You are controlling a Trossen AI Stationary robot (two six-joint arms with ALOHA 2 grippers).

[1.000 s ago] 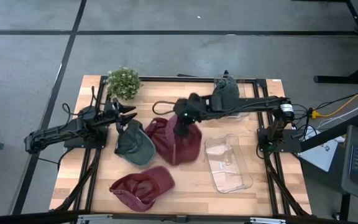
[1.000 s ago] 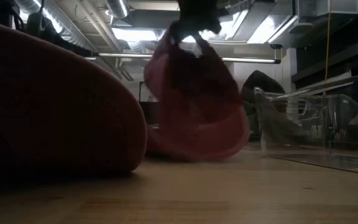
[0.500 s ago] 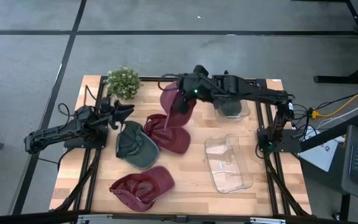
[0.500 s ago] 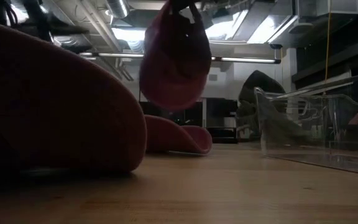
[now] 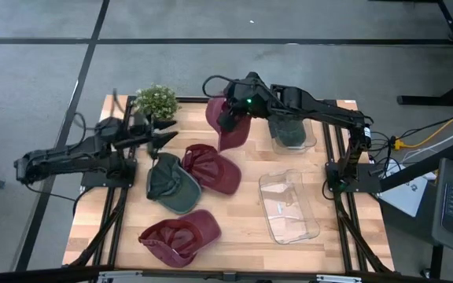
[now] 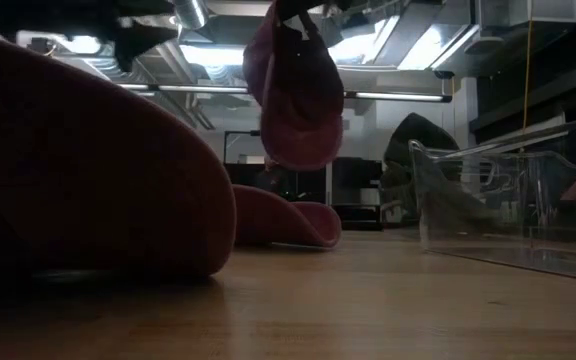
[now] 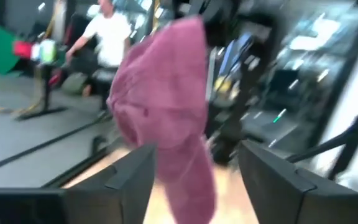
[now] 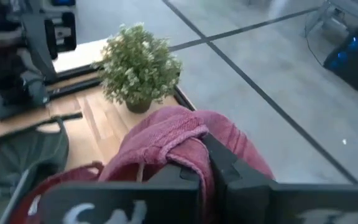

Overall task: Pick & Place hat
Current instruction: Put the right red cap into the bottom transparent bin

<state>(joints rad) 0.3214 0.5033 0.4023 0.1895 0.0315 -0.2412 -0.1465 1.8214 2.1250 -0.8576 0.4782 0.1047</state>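
A maroon hat hangs in the air over the table's far middle, with my right gripper shut on it; the low view shows it dangling. Another maroon hat lies crown-down on the table below, beside a dark green hat. A third maroon hat lies near the front edge. My left gripper stands open at the left, raised, pointing at the hanging hat from a distance, nothing between its fingers. My right gripper pinches a bunched fold of the maroon hat's cloth between its two fingers, at the hat's upper end. The fingers slant down, coming from the table's right side. The hat hangs below them, slack and clear of the table and the other hats.
A potted plant stands at the far left corner. A clear bin sits empty at the right; a second clear bin at the far right holds a dark green hat. Bare wood lies along the front right.
My right gripper has risen and gone toward the table's far edge with the maroon hat, which came off the maroon hat beneath it and now hangs clear. My left gripper has risen at the left side, still pointing level.
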